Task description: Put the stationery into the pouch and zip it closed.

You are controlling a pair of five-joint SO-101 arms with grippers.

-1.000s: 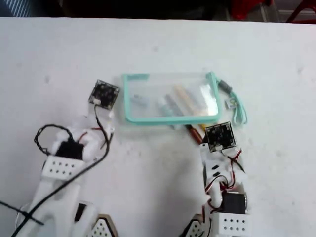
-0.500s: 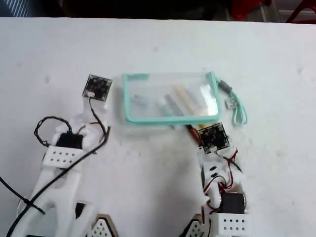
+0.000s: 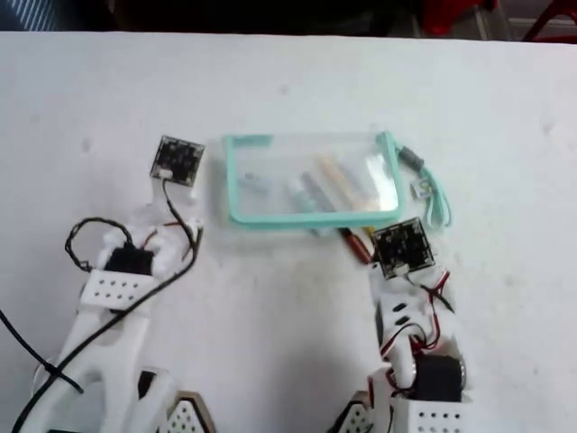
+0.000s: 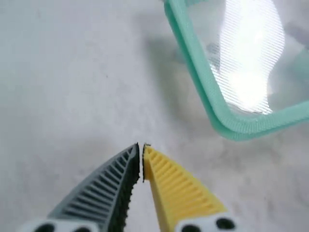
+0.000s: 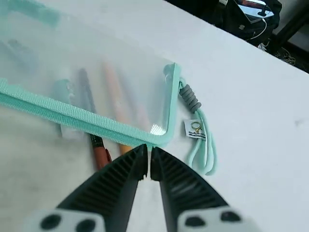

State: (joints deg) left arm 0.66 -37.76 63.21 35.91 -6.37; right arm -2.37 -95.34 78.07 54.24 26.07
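Left gripper [image 4: 141,151], left wrist view: the grey and yellow fingers are pressed together to a point, gripping nothing, over the bare table [image 4: 67,72].
Pouch [image 4: 227,126], left wrist view: its rounded mint corner lies ahead of the tips, off to the yellow finger's side and apart from them.
Right gripper [image 5: 148,158], right wrist view: the black fingers are closed to a thin slit, with nothing between them.
Pouch edge, right wrist view: the mint border runs just ahead of the tips, its corner nearly at them.
Pens [image 5: 99,147], right wrist view: their ends stick out past that border, just beside the tips.
Strap [image 5: 203,147], right wrist view: it hangs off the pouch corner, beyond the tips.
Left arm [image 3: 117,280], high view: its wrist end sits near the pouch's short side, not touching.
Right arm [image 3: 406,311], high view: its wrist end sits at the pouch's near corner, beside the protruding pens.
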